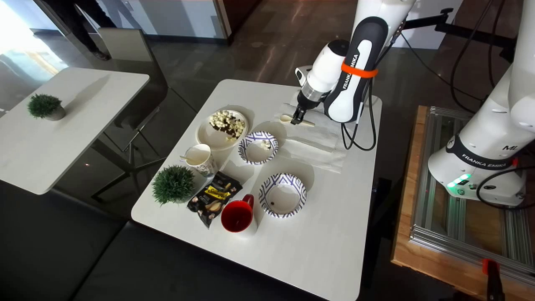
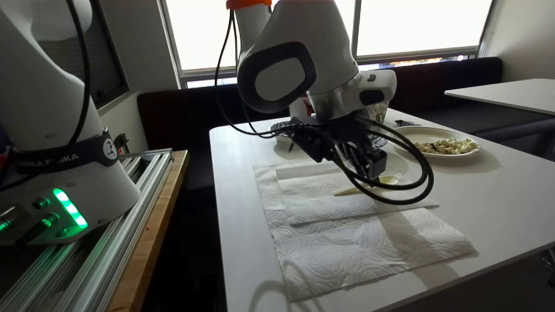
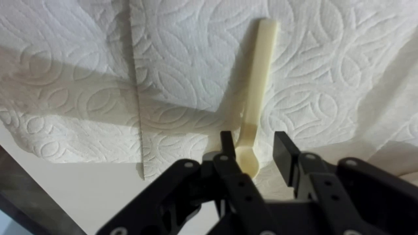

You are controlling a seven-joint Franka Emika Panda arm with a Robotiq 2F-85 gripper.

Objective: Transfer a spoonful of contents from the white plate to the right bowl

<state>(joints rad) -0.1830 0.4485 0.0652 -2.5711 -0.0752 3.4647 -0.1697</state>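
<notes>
A pale spoon point(image 3: 259, 75) lies on white paper towels, its scoop beneath the jaws in the wrist view. My gripper point(image 3: 253, 143) is partly open over it, with a gap on the right finger's side; whether the left finger touches it I cannot tell. In an exterior view, the white plate point(image 1: 207, 139) carries the contents point(image 1: 228, 125), cream popcorn-like pieces with dark bits. Two blue-patterned bowls stand nearby: a bowl point(image 1: 253, 155) beside the plate holds a few pieces, and a bowl point(image 1: 284, 198) by the mug holds one dark bit. Which is the right bowl I cannot tell.
Around the bowls stand a red-lined mug point(image 1: 237, 217), a black snack packet point(image 1: 215, 196), a potted plant point(image 1: 173, 184) and a paper cup point(image 1: 199, 156) with a utensil in it. Paper towels point(image 2: 364, 242) cover the robot's side. Black cables point(image 2: 427, 173) loop below the wrist.
</notes>
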